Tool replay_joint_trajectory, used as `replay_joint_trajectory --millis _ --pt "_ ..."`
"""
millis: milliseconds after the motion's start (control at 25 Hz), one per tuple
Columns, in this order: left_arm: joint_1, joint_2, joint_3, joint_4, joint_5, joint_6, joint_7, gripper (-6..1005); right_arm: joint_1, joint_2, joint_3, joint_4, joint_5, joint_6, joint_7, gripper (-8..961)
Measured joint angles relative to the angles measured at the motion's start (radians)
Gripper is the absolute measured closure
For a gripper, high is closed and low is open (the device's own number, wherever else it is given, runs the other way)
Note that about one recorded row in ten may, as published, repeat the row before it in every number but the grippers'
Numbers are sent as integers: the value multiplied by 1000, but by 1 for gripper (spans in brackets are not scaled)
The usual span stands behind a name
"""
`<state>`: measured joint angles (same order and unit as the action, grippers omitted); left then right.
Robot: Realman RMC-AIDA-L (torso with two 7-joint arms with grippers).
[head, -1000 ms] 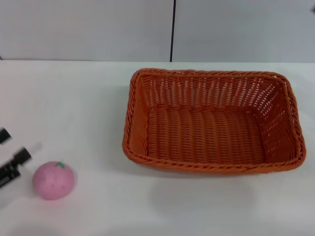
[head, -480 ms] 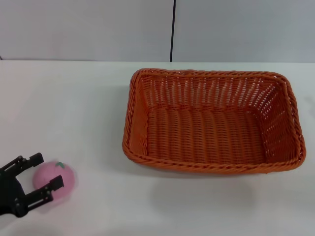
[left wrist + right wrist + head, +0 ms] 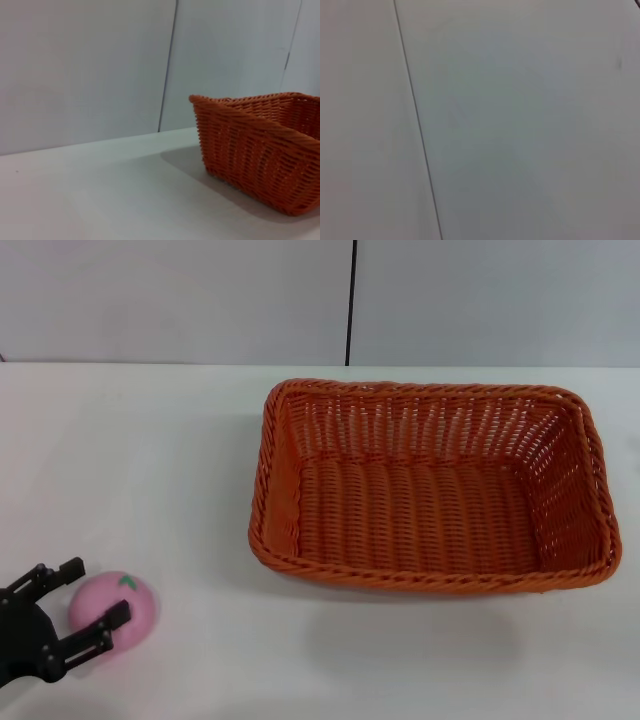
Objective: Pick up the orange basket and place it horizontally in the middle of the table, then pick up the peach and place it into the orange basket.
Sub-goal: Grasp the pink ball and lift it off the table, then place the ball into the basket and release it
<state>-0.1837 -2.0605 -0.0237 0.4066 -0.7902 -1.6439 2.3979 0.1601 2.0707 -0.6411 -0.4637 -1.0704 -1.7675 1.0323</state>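
The orange basket [image 3: 430, 485] lies lengthwise across the white table [image 3: 150, 470], right of centre, with nothing inside it. Its woven corner [image 3: 260, 150] also fills one side of the left wrist view. At the front left of the table rests the pink peach [image 3: 115, 612] with its small green leaf. My left gripper [image 3: 85, 595] is open around the peach's left side, one black finger [image 3: 60, 575] behind it and the other in front. I cannot tell whether the fingers touch it. My right gripper is out of view.
A grey wall [image 3: 200, 300] with a dark vertical seam [image 3: 351, 300] stands behind the table's far edge. The right wrist view holds only that wall and a seam [image 3: 417, 125].
My left gripper came in from the left edge and moved down beside the peach. Over the last half second it moved a little further around the peach. The basket has stayed put, but the peach has shifted slightly.
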Motion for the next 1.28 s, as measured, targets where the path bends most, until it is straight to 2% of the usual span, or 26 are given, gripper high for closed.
replay_joint_trajectory --millis 240,400,560,600,760,840,920,1000,1080,1160,1200,1280 --pt "3 4 60 10 2 -4 -6 191 -4 1 8 4 5 0 0 388" --pt "4 4 73 15 2 -4 -1 354 -6 2 41 30 7 -1 0 388" --pt "4 4 50 16 -6 -42 -2 444 -7 5 132 82 10 -8 0 388" --pt "-2 6 15 17 -10 -90 -2 461 -7 5 160 101 11 -9 0 388" --pt "-13 9 -23 18 -11 -139 -6 526 -8 6 296 194 14 -9 0 389" --pt "-46 11 -81 20 -16 -261 -10 559 -11 6 361 241 15 -5 -10 389" --pt "-69 6 -92 15 -26 -300 -10 577 -17 6 395 278 15 -3 -38 389" --pt "-79 4 -94 11 -31 -311 -9 596 -24 6 403 299 15 0 -63 389" --pt "-139 -2 -97 -51 -37 -305 3 614 -27 6 403 312 12 4 -73 389" --pt "-149 -2 -97 -66 -37 -299 3 628 -28 6 404 323 10 9 -77 389" --pt "-205 -5 -93 -133 -37 -269 6 634 -28 6 403 329 10 11 -77 389" --pt "-228 -6 -90 -164 -34 -252 14 648 -26 6 397 342 9 14 -77 388"
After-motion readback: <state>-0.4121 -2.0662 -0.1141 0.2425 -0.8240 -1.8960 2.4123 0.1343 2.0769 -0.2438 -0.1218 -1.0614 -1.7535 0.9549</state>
